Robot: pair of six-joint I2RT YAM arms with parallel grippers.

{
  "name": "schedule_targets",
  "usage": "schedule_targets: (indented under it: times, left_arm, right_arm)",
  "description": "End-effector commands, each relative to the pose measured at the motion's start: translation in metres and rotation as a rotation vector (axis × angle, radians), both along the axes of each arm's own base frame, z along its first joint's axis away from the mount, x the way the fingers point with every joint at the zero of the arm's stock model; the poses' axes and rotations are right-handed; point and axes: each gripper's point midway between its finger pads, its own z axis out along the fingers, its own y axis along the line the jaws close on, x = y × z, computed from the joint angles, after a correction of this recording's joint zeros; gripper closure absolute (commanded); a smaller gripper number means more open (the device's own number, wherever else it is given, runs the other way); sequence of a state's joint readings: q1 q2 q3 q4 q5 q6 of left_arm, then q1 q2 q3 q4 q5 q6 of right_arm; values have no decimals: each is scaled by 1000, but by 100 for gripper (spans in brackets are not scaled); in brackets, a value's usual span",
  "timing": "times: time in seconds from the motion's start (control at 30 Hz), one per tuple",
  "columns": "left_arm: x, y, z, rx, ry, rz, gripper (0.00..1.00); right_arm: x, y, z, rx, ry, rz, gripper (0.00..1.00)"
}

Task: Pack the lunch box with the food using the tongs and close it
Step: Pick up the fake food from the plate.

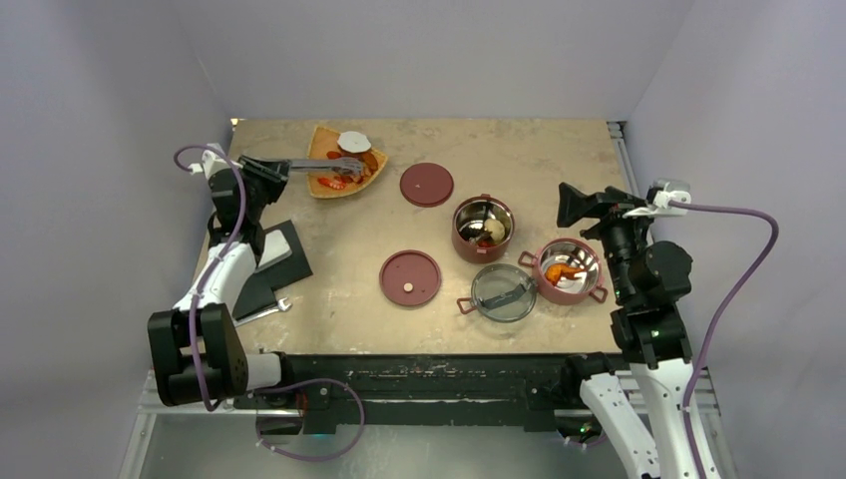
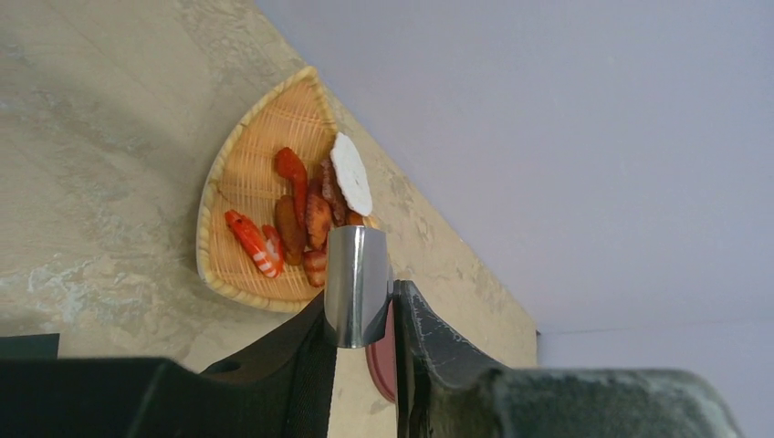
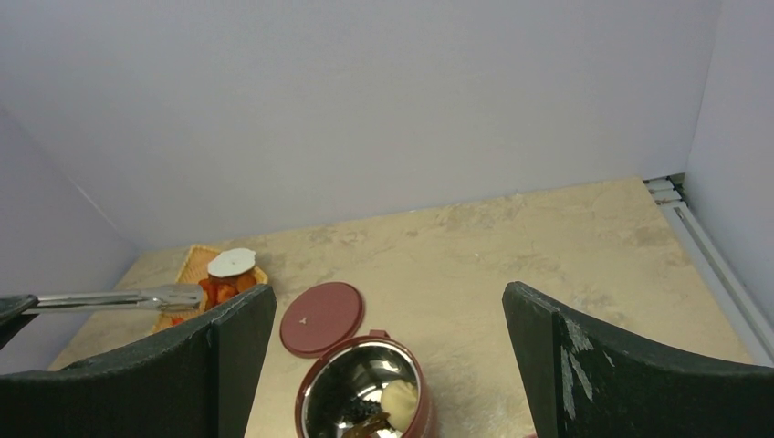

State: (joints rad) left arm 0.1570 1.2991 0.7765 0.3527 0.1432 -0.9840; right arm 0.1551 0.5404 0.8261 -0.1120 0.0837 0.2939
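Note:
My left gripper (image 1: 267, 168) is shut on the handle end of the silvery tongs (image 1: 324, 163), seen end-on between its fingers (image 2: 429, 338) in the left wrist view. The tong tips reach over the orange tray (image 1: 321, 186) among the food (image 2: 301, 214): shrimp, orange and brown pieces, and a white slice (image 2: 351, 173). Whether the tips hold a piece I cannot tell. Two dark-red lunch box bowls stand open: one (image 1: 483, 228) holds dark and pale pieces, the other (image 1: 569, 269) an orange piece. My right gripper (image 1: 587, 205) hangs open above the bowl (image 3: 315, 379), with nothing in it.
Two dark-red disc lids (image 1: 427, 185) (image 1: 410, 277) lie flat on the table. The smoky clear lid (image 1: 504, 291) lies beside the near bowl. A black block (image 1: 274, 261) and a short silver wrench (image 1: 264, 311) sit by the left arm. Walls close in on three sides.

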Motion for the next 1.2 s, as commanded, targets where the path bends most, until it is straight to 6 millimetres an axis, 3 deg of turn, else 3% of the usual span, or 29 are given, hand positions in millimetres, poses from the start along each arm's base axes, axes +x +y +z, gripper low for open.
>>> schedule_targets:
  times: [0.0,0.5,1.17]
  left_arm:
    - [7,17,14,-27,-81,85,75]
    - [23,31,-18,-104,-48,169,73]
    - [43,23,-29,-162,-56,121,74]
  right_arm:
    - [-2,1,17,-6,-45,6,1]
    - [-2,-1,16,-7,-42,-3,1]
    - [0,-2,13,-6,-35,-9,1]
